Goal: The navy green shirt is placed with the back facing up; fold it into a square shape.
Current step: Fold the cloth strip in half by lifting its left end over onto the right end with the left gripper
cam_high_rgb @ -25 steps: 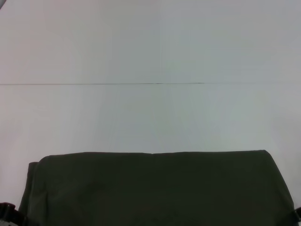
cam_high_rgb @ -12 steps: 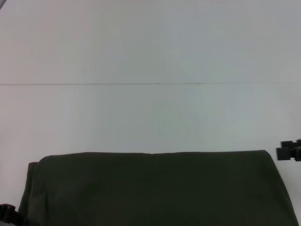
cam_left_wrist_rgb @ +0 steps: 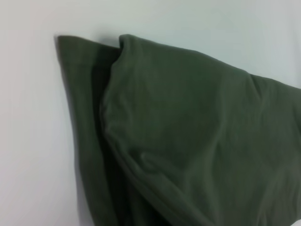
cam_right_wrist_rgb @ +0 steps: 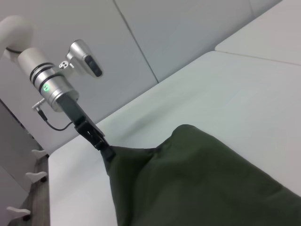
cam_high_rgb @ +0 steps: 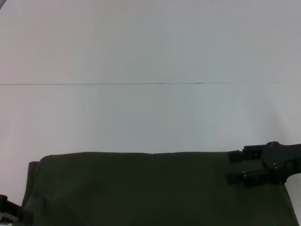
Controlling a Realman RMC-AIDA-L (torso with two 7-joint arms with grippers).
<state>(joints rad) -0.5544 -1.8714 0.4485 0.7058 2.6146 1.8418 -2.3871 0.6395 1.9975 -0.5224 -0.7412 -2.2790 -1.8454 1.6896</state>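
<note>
text: none legible | labels: none | numbers: none

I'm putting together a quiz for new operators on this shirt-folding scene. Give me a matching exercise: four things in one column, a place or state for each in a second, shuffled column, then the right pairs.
Column one:
1. navy green shirt
2. left gripper
3. right gripper
4. table

Column two:
A. white, with a thin seam line running across it
B. at the shirt's left corner, shut on the cloth
C. lying folded, plain side up, at the near edge
D. over the shirt's far right corner, fingers parted

Pairs: 1-C, 2-B, 3-D, 4-A
</note>
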